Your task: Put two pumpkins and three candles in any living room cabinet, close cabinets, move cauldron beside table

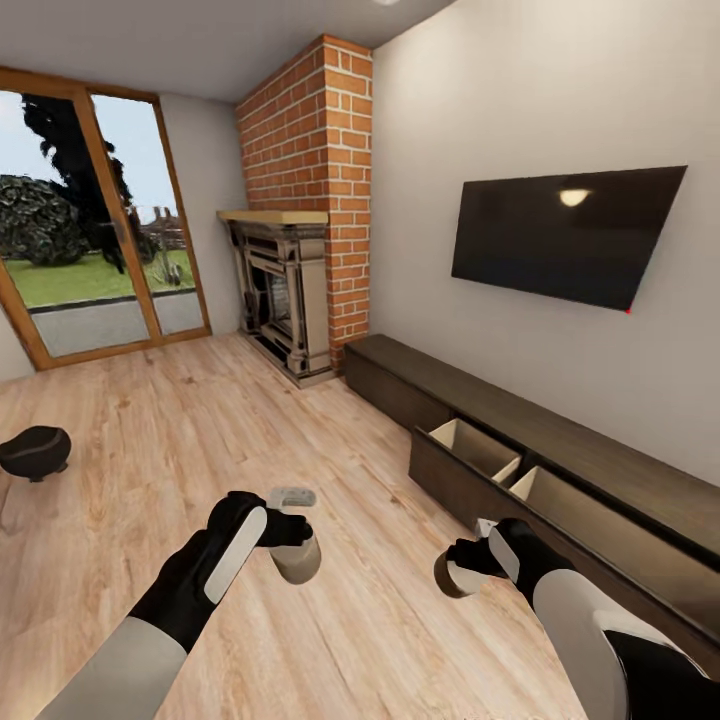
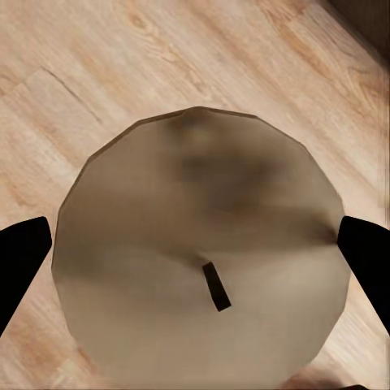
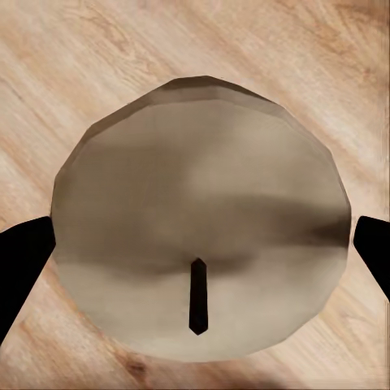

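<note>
Left tool (image 1: pixel 292 545): closed on a candle (image 1: pixel 297 560), pale cylinder clamped between the black fingers (image 2: pixel 20 260), one on each side of it; in the left wrist view the candle top (image 2: pixel 203 252) with its small dark wick sits square between the fingers, wood floor (image 2: pixel 73 73) beyond.

Right tool (image 1: pixel 462 568): likewise closed on a second candle (image 1: pixel 452 578); in the right wrist view the round top (image 3: pixel 203 219) spans the gap between the fingers (image 3: pixel 23 260), wick visible, floor behind.

Both candles held off the floor (image 1: pixel 200 430), a little apart from each other, left one slightly farther forward.

Cabinet (image 1: pixel 560 450): long, low, dark brown, along the wall just to the right of the right tool and ahead of it. Front standing open beside the right tool; two pale compartments (image 1: pixel 475 445) exposed, split by a divider. Nothing discernible inside the parts in view.

Cauldron (image 1: pixel 34 452): dark, round, on the floor well to the left of the left tool.

Further ahead: brick fireplace (image 1: pixel 290 290), glass doors (image 1: pixel 90 220); television (image 1: pixel 565 235) on the wall above the cabinet.
</note>
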You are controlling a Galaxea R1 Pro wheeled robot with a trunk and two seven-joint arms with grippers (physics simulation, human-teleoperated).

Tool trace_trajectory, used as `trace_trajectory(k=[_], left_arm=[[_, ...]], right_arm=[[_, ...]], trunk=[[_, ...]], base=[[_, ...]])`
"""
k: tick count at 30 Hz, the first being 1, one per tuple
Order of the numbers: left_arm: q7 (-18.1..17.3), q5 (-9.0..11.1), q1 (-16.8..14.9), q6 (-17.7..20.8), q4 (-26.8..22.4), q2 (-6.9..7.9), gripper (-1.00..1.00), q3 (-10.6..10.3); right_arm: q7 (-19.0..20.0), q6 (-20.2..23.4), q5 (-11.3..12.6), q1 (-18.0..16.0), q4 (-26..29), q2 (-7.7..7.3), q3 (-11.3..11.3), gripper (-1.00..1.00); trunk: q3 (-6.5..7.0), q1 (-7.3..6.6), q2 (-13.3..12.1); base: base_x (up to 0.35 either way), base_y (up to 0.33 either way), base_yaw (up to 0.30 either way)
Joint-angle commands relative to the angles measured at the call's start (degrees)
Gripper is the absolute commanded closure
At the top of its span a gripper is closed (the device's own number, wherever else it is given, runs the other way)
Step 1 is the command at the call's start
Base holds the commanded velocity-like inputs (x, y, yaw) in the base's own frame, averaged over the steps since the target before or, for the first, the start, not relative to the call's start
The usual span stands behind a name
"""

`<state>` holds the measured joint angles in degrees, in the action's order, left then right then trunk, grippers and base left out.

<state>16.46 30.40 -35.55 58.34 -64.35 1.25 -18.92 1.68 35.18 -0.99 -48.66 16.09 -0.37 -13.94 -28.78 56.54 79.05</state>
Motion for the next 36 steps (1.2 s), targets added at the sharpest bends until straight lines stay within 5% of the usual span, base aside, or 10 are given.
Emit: trace_trajectory(k=[1, 36], left_arm=[[0.6, 0.6, 0.0, 0.1, -0.1, 0.06, 1.0, -0.2], [0.6, 0.6, 0.0, 0.1, 0.0, 0.06, 1.0, -0.2]], right_arm=[[0.2, 0.3, -0.1, 0.0, 0.1, 0.02, -0.3, 1.0], [0.2, 0.3, -0.1, 0.0, 0.1, 0.02, -0.2, 1.0]], trunk=[[0.15, -0.23, -0.4], [7.17, -7.91, -14.4]], base=[[0.0, 0.0, -0.238], [0.0, 0.0, -0.217]])
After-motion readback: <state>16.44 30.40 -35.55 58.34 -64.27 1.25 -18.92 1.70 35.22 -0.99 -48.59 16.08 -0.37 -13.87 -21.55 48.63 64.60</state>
